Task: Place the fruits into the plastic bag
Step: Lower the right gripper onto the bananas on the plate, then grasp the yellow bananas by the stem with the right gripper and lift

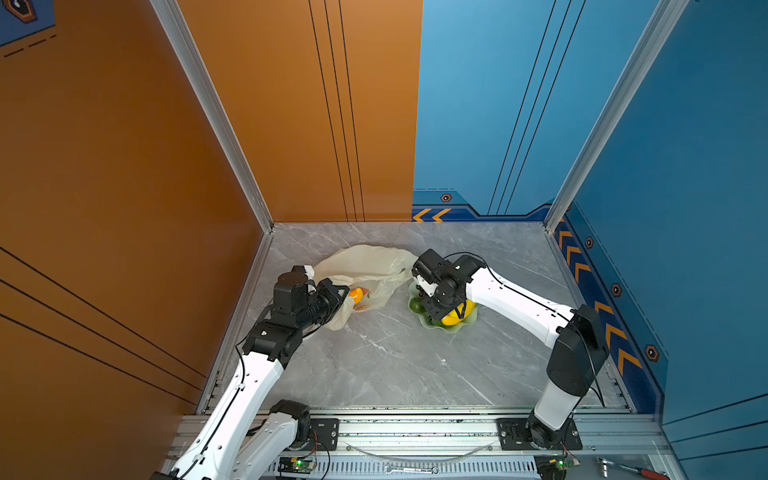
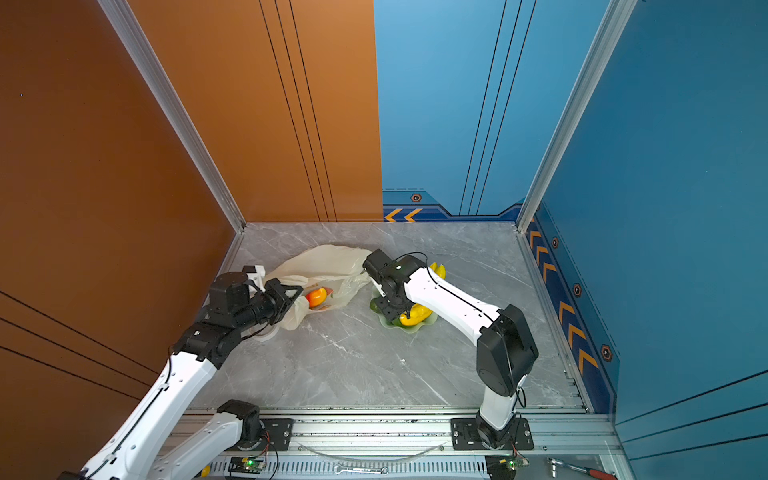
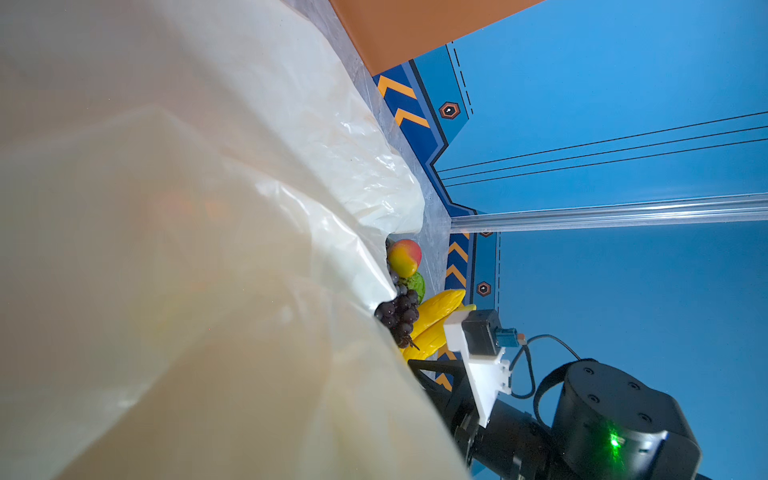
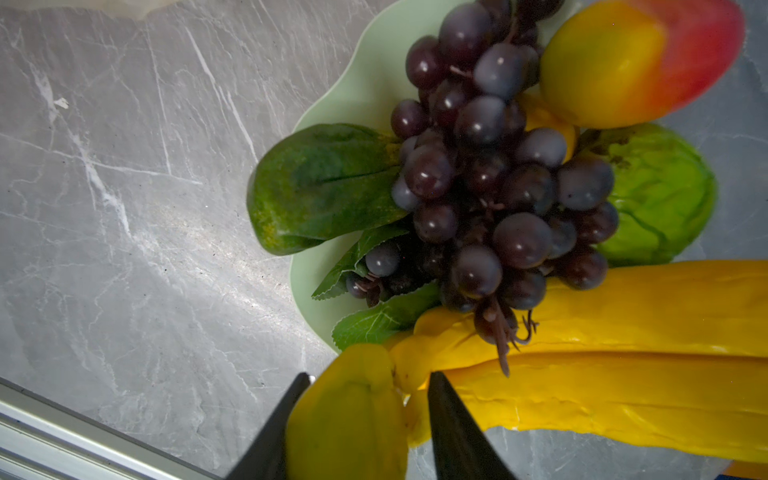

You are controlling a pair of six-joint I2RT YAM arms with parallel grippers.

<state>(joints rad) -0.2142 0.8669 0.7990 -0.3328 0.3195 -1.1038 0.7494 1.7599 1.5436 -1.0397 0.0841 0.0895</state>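
The plastic bag (image 1: 365, 262) lies crumpled at the back left, cream-white and translucent. My left gripper (image 1: 338, 297) is shut on its front edge, and the bag (image 3: 208, 208) fills most of the left wrist view. A red-yellow mango-like fruit (image 1: 356, 294) shows inside the bag. The other fruits lie on a pale green dish (image 4: 365, 91): dark grapes (image 4: 490, 178), a banana bunch (image 4: 623, 353), a mango-like piece (image 4: 623, 62) and two green ones (image 4: 320, 187). My right gripper (image 4: 370, 375) straddles a yellow lemon-like fruit (image 4: 349, 415); one finger touches it, the other stands a narrow gap away.
The dish (image 1: 453, 328) sits right of the bag on the grey marble table (image 1: 395, 365). Orange wall on the left, blue walls at the back and right. A wrench (image 1: 411, 470) and a red-handled ratchet (image 1: 631, 469) lie beyond the front rail.
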